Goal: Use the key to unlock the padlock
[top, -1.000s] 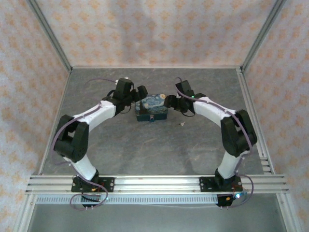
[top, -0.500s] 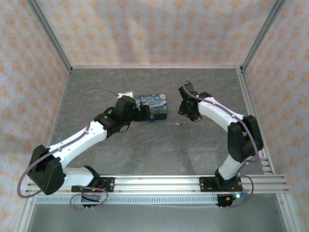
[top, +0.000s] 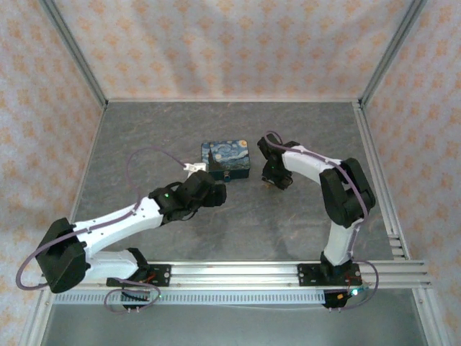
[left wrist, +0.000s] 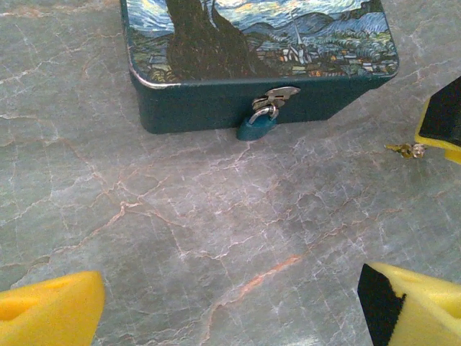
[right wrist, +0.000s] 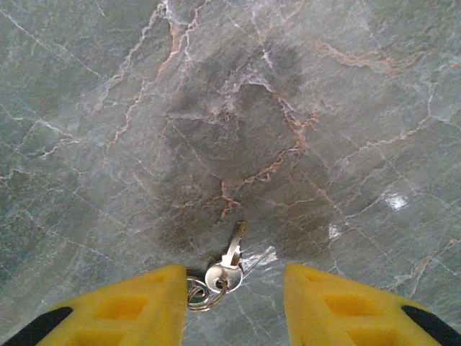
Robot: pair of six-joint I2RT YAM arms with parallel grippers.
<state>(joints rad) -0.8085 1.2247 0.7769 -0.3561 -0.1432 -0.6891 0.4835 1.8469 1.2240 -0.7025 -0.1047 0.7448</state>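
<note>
Top view: starry-print tin (top: 225, 159) sits mid-frame on the grey marbled table (top: 144, 137), with the left gripper (top: 216, 193) just below and left of it and the right gripper (top: 274, 180) to its right, tipped down at the table. The key is too small to make out here. Right wrist view: key (right wrist: 232, 252) lies flat at lower centre, blade pointing up-frame, head on a small ring (right wrist: 202, 295) that touches the left-hand yellow finger (right wrist: 130, 306). The right gripper (right wrist: 234, 303) straddles the key, jaws partly spread, with a gap on the other side and nothing pinched. Left wrist view: left gripper (left wrist: 230, 310) spread wide, yellow tips in the two bottom corners, bare table between them. Tin (left wrist: 216, 101) fills the upper frame; a small blue padlock (left wrist: 257, 126) hangs from the silver hasp on its front wall, resting on the table. Key (left wrist: 403, 150) at right edge, just beside a yellow fingertip, well apart from the padlock.
</note>
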